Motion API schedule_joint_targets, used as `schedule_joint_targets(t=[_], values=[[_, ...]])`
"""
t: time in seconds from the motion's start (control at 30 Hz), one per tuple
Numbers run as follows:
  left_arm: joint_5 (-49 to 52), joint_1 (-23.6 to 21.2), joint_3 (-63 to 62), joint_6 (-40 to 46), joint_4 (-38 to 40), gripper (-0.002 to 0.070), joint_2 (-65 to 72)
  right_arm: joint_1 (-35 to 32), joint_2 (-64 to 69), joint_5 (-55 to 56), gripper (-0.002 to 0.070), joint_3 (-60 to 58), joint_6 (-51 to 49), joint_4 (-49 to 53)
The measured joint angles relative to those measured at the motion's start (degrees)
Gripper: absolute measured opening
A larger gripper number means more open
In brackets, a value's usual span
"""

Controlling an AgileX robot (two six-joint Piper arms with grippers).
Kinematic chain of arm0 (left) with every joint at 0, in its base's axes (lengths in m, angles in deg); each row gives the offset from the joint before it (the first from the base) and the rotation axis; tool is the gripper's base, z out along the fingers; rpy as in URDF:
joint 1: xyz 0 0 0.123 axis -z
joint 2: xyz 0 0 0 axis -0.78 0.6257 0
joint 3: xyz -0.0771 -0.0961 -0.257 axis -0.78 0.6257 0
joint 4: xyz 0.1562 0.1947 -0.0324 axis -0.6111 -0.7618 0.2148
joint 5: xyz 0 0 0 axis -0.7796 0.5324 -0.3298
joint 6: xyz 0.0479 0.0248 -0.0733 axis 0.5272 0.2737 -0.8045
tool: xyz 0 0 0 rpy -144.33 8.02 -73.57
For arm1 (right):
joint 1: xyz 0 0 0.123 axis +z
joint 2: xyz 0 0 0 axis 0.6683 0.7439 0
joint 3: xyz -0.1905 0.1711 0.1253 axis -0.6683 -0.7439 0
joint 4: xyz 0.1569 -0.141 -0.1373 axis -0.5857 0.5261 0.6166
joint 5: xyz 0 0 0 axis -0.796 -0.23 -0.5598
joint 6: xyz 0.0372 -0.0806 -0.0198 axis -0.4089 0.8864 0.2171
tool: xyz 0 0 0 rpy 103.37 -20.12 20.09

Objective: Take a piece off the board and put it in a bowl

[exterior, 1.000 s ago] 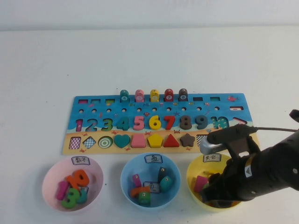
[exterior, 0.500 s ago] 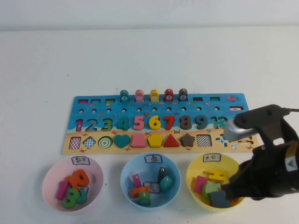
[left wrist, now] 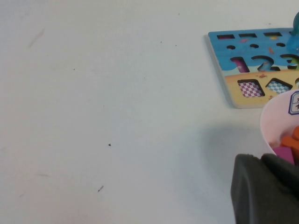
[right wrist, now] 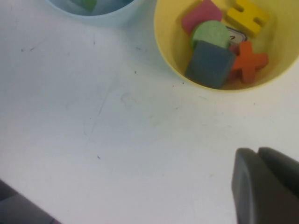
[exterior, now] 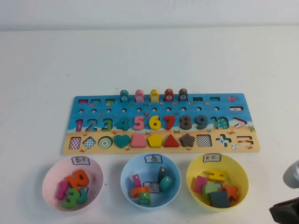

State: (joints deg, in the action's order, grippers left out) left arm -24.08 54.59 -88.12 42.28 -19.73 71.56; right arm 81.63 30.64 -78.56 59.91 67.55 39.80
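Nearest the robot, the right end effector (exterior: 286, 213) is sitting at the lower right corner of the high view, beside and clear of the yellow bowl (exterior: 194, 183), with its jaws closed on nothing. The left end effector (left wrist: 264, 189) is showing only in its own wrist view as a dark mass just beside the pink bowl (left wrist: 273, 126); whether its jaws are open or closed cannot be told.

The slate-blue square piece (exterior: 219, 199) is lying inside the yellow bowl, resting against a green round piece (exterior: 210, 188) and an orange cross (exterior: 231, 191), with a yellow piece (exterior: 217, 176) and a pink piece (exterior: 201, 183) alongside. The right wrist view is confirming this: the piece (right wrist: 210, 64) is sitting on the bowl floor, touched by no finger. Judged from this layout, the removal and the deposit are both complete, and only the arm's withdrawal appears to be left.

In the same row, the blue bowl (exterior: 128, 171) and the pink bowl (exterior: 48, 178) are holding their own assorted pieces. Beyond the bowls, the board (exterior: 70, 147) is lying flat, with an empty checkered recess (exterior: 202, 140) next to the dark brown star (exterior: 187, 139).

The tabletop (exterior: 149, 60) is presenting a plain white, matte surface carrying a few faint scuffs and specks. Farthest back, a pale wall (exterior: 149, 11) is meeting its rear edge; nothing more of the room is showing.
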Motion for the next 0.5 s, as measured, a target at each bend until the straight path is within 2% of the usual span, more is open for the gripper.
schedule_joint_targets(t=[0.2,0.4,0.5], values=[[0.0,0.0,0.0,0.0,0.0,-0.0004,0.0,0.0,-2.0,1.6,-0.0016,-2.3,0.2,3.9],[0.0,0.0,0.0,0.0,0.0,-0.0004,0.0,-0.2,-2.7,10.5,-0.0016,-8.5,0.2,8.7],[0.0,0.0,0.0,0.0,0.0,-0.0004,0.0,-3.9,-6.6,16.1,-0.0016,-13.3,0.2,8.7]])
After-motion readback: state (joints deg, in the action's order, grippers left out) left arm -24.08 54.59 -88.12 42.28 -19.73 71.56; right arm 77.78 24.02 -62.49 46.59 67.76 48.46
